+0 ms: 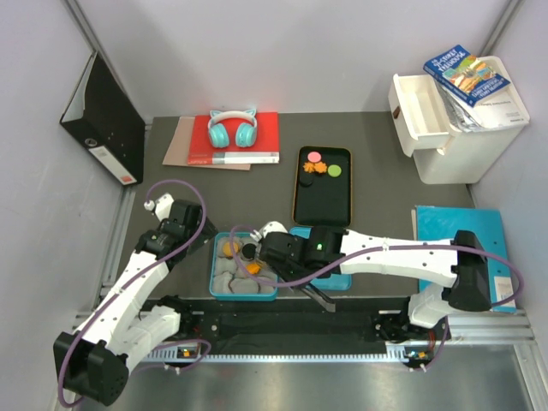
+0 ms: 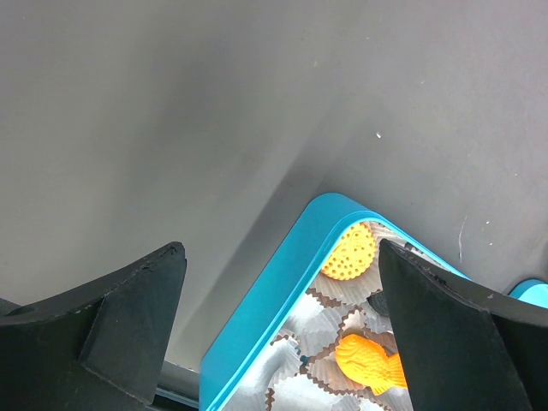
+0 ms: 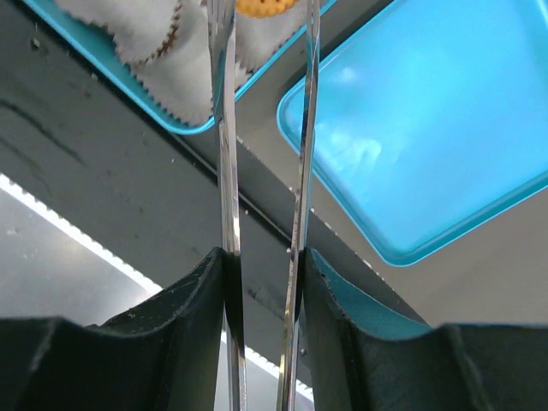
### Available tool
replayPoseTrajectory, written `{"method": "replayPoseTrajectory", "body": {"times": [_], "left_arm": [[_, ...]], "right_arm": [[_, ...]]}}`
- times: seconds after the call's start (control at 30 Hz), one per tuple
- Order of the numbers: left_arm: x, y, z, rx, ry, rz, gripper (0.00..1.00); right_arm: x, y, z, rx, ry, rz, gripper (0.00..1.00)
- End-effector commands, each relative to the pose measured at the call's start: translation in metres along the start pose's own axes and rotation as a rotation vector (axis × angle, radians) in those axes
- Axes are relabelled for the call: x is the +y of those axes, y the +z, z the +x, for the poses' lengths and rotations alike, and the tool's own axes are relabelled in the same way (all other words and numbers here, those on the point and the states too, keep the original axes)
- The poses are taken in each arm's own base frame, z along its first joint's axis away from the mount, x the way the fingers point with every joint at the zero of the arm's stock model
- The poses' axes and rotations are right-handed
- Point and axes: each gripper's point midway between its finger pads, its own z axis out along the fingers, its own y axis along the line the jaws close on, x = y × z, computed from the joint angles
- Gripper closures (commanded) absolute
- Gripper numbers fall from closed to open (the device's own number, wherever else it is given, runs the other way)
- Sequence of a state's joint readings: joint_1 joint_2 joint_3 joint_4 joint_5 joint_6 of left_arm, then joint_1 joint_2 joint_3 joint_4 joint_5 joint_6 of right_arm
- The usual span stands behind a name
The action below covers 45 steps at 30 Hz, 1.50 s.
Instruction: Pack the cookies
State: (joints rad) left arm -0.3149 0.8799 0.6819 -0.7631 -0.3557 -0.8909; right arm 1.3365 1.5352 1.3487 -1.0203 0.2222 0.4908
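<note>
We note the right gripper clamped on thin metal tongs. An orange round cookie shows between their arms at top centre, in the blue paper-lined tin. The left gripper stands spread beside it.

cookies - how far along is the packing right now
Done: two orange cookies sit in paper cups in the blue box. In hand: the right gripper clamps metal tongs whose tips are at a black cookie in the box; the left gripper hangs open beside it. Left: five cookies wait on the black tray.
</note>
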Motion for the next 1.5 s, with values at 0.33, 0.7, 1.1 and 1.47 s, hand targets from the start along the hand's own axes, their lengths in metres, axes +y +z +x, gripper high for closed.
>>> {"method": "replayPoseTrajectory", "body": {"times": [0.33, 0.7, 1.1, 1.47], "left_arm": [[-0.003, 0.000, -0.003, -0.014, -0.012, 0.014, 0.02], [-0.002, 0.002, -0.002, -0.008, -0.009, 0.008, 0.02], [-0.003, 0.001, -0.002, -0.008, -0.010, 0.012, 0.02], [-0.003, 0.001, -0.002, -0.007, -0.010, 0.010, 0.02]], "right_arm": [[-0.003, -0.009, 0.012, 0.000, -0.010, 0.016, 0.64], [-0.004, -0.014, 0.008, -0.015, -0.005, 0.016, 0.58], [-0.004, -0.025, -0.002, -0.043, 0.004, 0.019, 0.52], [-0.008, -0.041, -0.016, -0.107, 0.031, 0.027, 0.50]]}}
